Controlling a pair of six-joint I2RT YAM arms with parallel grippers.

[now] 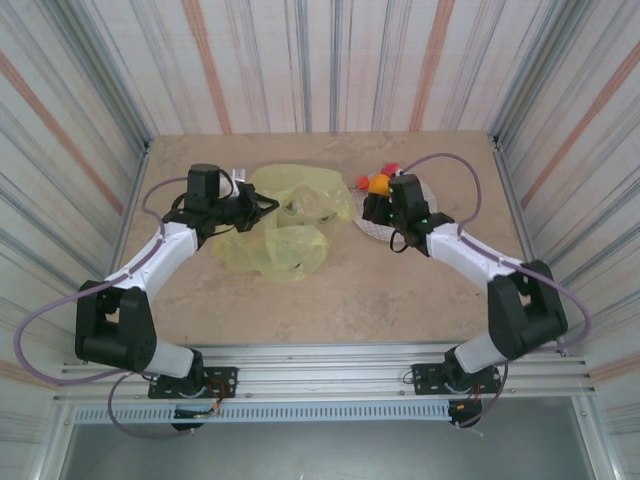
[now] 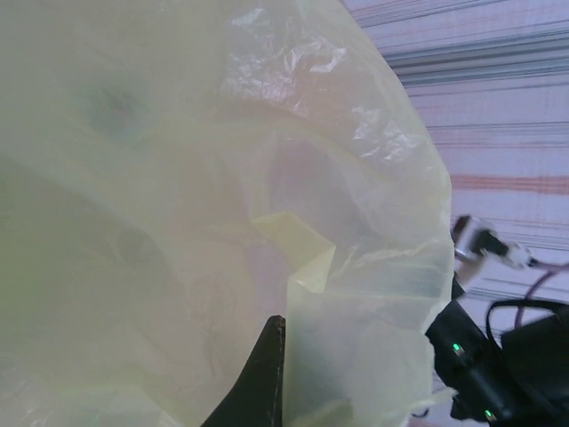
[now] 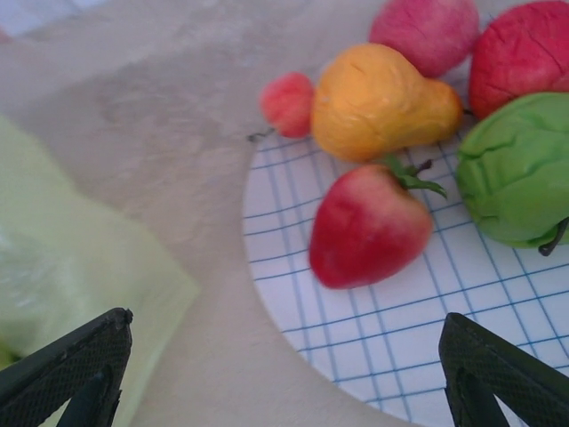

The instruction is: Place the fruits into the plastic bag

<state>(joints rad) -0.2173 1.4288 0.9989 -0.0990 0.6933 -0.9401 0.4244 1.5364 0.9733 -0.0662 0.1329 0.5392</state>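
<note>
The yellow translucent plastic bag (image 1: 290, 228) lies crumpled at the table's middle. My left gripper (image 1: 255, 208) is shut on the bag's left edge; in the left wrist view the bag film (image 2: 178, 178) covers one side of my left gripper (image 2: 286, 331), and one dark finger (image 2: 262, 382) shows. My right gripper (image 1: 378, 210) hovers open over the near-left rim of the white grid plate (image 3: 400, 338), nothing between the jaws of my right gripper (image 3: 284, 382). On the plate lie a red strawberry (image 3: 369, 227), an orange pear (image 3: 378, 102), a green fruit (image 3: 520, 169) and two red fruits (image 3: 524, 58). A small red fruit (image 3: 287, 102) rests at the rim.
The plate (image 1: 370, 228) sits right of the bag, a fold of which (image 3: 62, 267) reaches close to the plate's left edge. The right arm's wrist (image 2: 489, 356) shows past the bag. Striped walls enclose the table on three sides.
</note>
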